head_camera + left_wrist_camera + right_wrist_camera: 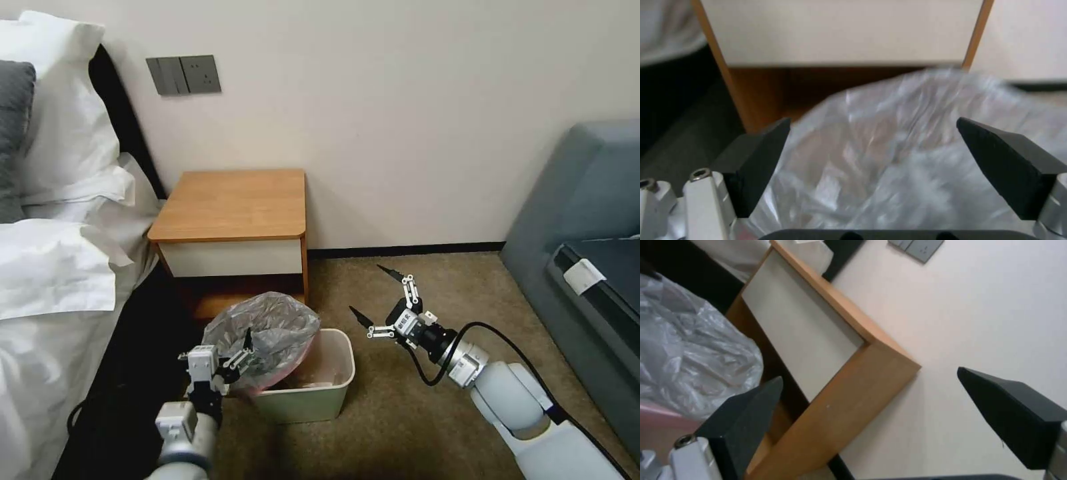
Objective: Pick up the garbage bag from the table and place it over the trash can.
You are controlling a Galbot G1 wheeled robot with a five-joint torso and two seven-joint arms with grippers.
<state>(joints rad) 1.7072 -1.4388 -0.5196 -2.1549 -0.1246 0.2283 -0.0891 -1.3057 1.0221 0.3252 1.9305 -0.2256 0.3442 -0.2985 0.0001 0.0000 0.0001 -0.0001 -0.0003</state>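
The garbage bag is a puffed-up, wrinkly grey plastic mound with a pinkish rim, resting on the left half of the beige trash can. The can stands on the carpet in front of the table, whose wooden top is bare. My left gripper is open at the bag's near left side. In the left wrist view the bag lies between and beyond the spread fingers of that gripper. My right gripper hangs open above the carpet, right of the can and apart from the bag.
A bed with white sheets and pillows runs along the left. A grey-blue sofa stands at the right. Open carpet lies between can and sofa. The right wrist view shows the table and the bag.
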